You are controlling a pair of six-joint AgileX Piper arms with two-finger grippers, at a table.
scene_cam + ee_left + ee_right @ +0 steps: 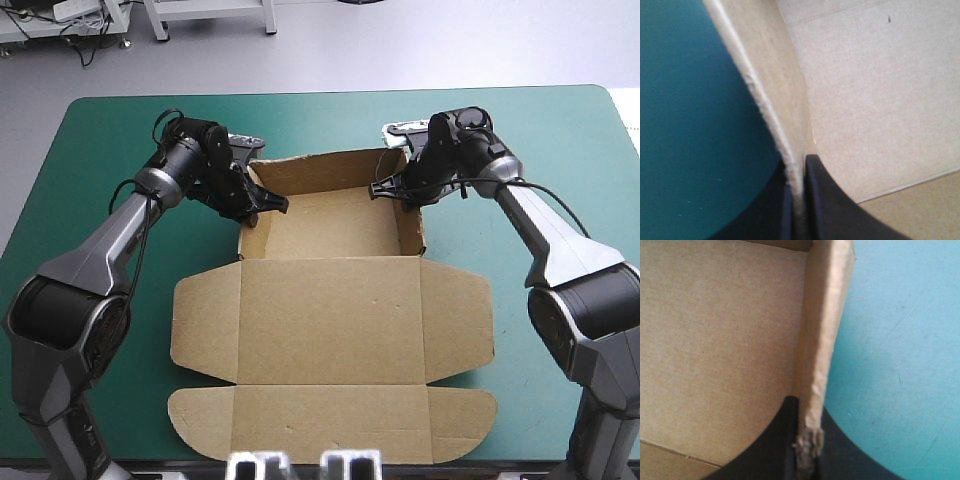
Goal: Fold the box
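Note:
The brown box (330, 300) lies mid-table as an open tray at the far end, with its lid spread flat toward the near edge. Back and side walls stand raised. My left gripper (262, 203) is shut on the tray's left wall (785, 115), one black finger inside the tray and one outside. My right gripper (392, 187) is shut on the right wall (822, 350) near the back corner, the wall's frayed edge pinched between its fingers (837, 450). Both wrist views show the tray floor on one side of the wall and teal-green cover on the other.
The teal-green table cover (100, 180) lies bare around the box on the left, right and far sides. The lid's rounded flaps (200, 420) reach close to the table's near edge.

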